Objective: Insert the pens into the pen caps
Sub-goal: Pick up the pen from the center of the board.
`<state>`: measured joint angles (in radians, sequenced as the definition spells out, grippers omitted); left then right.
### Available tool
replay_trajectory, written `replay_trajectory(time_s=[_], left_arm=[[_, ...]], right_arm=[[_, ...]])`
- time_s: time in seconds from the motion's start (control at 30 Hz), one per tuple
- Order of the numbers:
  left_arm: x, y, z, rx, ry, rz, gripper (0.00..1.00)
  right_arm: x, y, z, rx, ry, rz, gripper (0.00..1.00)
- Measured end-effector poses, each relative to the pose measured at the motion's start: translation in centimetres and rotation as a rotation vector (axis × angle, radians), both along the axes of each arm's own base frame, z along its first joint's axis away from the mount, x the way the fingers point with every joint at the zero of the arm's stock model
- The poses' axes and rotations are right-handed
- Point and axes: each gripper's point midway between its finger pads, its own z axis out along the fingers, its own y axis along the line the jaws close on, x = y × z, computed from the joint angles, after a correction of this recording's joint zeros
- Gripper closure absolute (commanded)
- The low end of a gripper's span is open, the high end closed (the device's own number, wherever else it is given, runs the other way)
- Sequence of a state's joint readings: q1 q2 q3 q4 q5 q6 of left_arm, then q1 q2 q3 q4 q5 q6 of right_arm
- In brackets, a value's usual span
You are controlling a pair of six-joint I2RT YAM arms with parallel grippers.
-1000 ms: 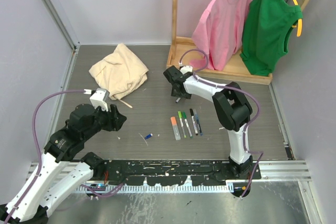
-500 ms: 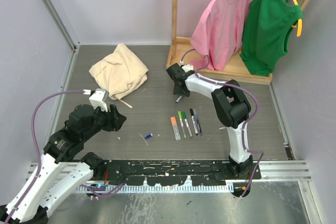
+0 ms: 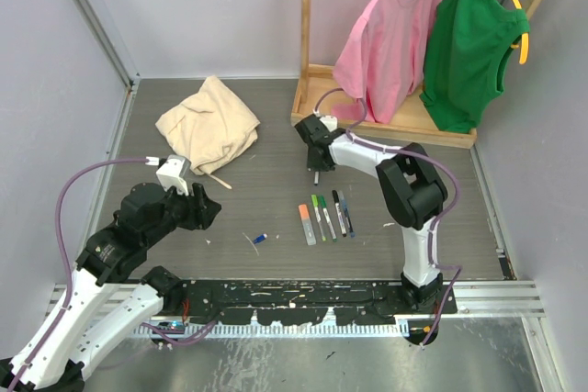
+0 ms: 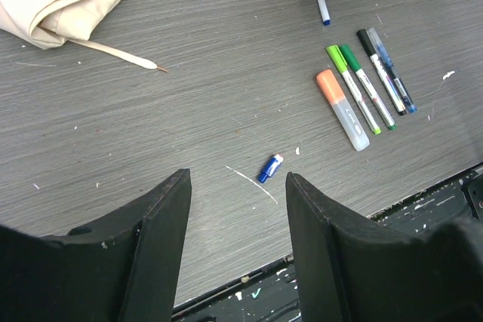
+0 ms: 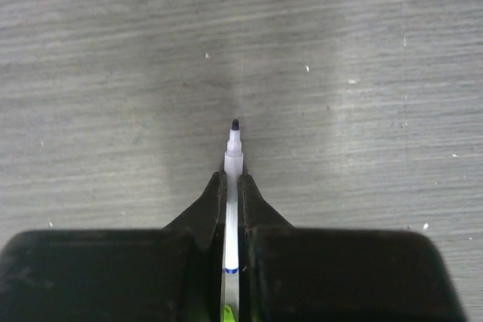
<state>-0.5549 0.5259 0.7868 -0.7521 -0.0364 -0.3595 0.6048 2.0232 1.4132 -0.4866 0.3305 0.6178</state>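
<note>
Grey wood-grain bench (image 3: 276, 135) carries a wooden clothes rack (image 3: 305, 25) at its far right corner, a cream cloth (image 3: 209, 123) far left, the right pincer (image 5: 233, 184) mid-bench pinching a thin white pen (image 5: 233, 148), probably light, stiff and slick, best gripped mid-barrel, and the spread left pincer (image 4: 235, 186) over a stubby blue cap (image 4: 268, 169) by the near edge.

My right gripper (image 5: 232, 186) is black. The white-barrelled pen (image 5: 233, 152) in it has a thin blue ring and a dark blue tip. My left gripper (image 4: 235, 186) is black too. The table (image 3: 276, 135) is grey, finely streaked and flecked with white. Near its front edge lie a blue cap (image 4: 269, 169) with a white end, an orange-capped pen (image 4: 343, 109) with a pale grey barrel, a light-green-capped pen (image 4: 353, 90), a dark-green-capped pen (image 4: 368, 87), a black-capped pen (image 4: 383, 73) and a dark blue pen (image 4: 394, 72). Toward its far left corner lies a cream cloth (image 3: 209, 124).
</note>
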Motion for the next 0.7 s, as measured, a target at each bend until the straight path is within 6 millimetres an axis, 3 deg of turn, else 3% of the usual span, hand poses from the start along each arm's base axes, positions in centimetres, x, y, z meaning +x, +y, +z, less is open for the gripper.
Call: replay_trajectory(time_s=[0.1, 0.23, 0.5, 0.6, 0.7], left_arm=[[0.0, 0.0, 0.0, -0.002, 0.000, 0.000, 0.44], [0.1, -0.5, -0.2, -0.026, 0.008, -0.003, 0.44], [0.9, -2.7, -0.3, -0.104, 0.033, -0.045, 0.44], [1.3, -3.5, 0.6, -0.144, 0.012, -0.058, 0.44], [1.6, -4.2, 1.6, -0.187, -0.014, -0.077, 0.44]], right_arm=[[-1.2, -0.2, 0.5, 0.022, -0.003, 0.036, 1.00], [-2.2, 0.5, 3.2, 0.112, -0.050, 0.098, 1.00], [-4.3, 4.4, 14.2, 0.451, -0.322, 0.306, 1.00], [-5.6, 5.4, 16.5, 0.546, -0.386, 0.363, 1.00], [-7.4, 6.5, 17.2, 0.626, -0.419, 0.402, 1.00]])
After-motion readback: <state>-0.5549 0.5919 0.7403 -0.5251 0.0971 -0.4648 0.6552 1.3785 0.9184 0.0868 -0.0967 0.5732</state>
